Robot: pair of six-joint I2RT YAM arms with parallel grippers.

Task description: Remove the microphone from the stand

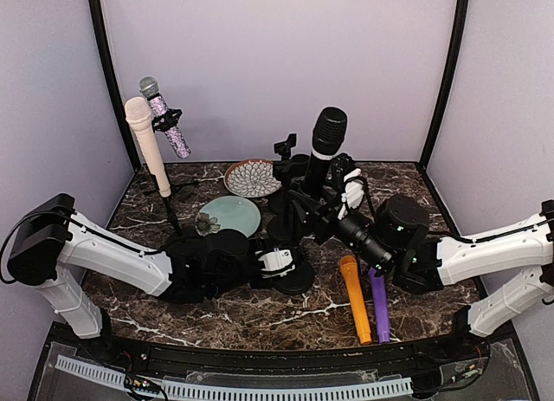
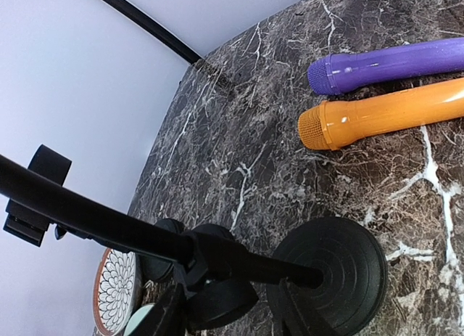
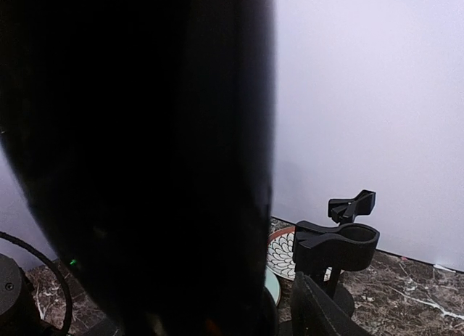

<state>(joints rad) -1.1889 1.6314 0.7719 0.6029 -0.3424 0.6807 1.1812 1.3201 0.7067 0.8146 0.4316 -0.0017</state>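
Note:
A black microphone (image 1: 327,145) stands upright in its stand at the table's middle. My right gripper (image 1: 344,196) reaches around its body from the right. In the right wrist view the microphone (image 3: 145,154) fills the left side, and one finger (image 3: 319,314) stands just beside it with a thin gap, so the jaws are open. My left gripper (image 1: 290,264) is low by the stand's round base (image 2: 341,271). The stand's pole (image 2: 109,223) and joint knob lie between the left fingers (image 2: 163,314), which stand apart, open.
A cream microphone (image 1: 145,145) and a glittery one (image 1: 164,115) sit on stands at the back left. Orange (image 1: 355,297) and purple (image 1: 379,304) microphones lie at the front right. A patterned plate (image 1: 251,177), a teal plate (image 1: 230,215) and an empty stand clip (image 3: 335,243) are behind.

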